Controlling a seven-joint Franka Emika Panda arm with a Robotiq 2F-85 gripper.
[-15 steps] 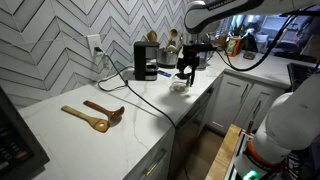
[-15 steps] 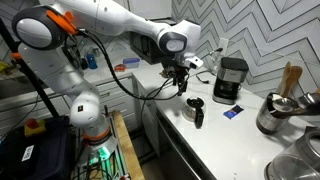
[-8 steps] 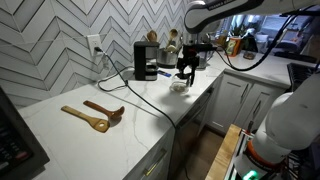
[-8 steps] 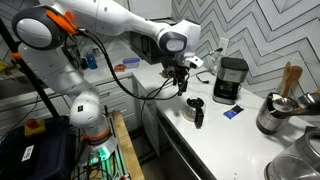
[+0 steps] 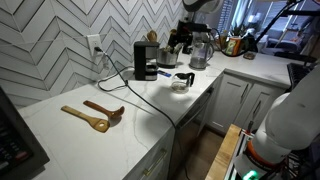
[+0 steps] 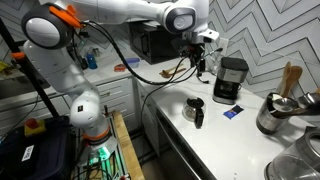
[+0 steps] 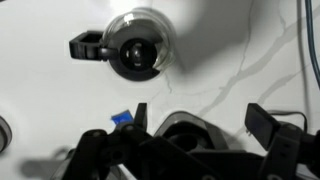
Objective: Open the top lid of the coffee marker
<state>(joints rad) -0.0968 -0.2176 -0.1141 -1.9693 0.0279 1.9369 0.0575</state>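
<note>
The black coffee maker (image 5: 146, 60) stands at the tiled wall in both exterior views (image 6: 232, 79), its top lid down. In the wrist view its dark rounded top (image 7: 186, 133) lies low in the frame, between my two fingers. My gripper (image 7: 203, 120) is open and empty. It hangs above and beside the machine in both exterior views (image 5: 179, 42) (image 6: 203, 62), not touching it. The glass carafe (image 7: 138, 45) with a black handle stands apart on the counter (image 5: 181, 82) (image 6: 195, 107).
Two wooden spoons (image 5: 95, 115) lie on the white counter. A black cable (image 5: 140, 95) runs from the wall outlet (image 5: 95, 45) over the counter edge. A glass kettle (image 5: 198, 50) and a metal pot (image 6: 275, 112) stand near the machine. A small blue card (image 6: 232, 113) lies by its base.
My gripper has risen from just above the carafe and moved toward the coffee maker. It now hangs higher, next to the machine's top. The carafe has not moved.
</note>
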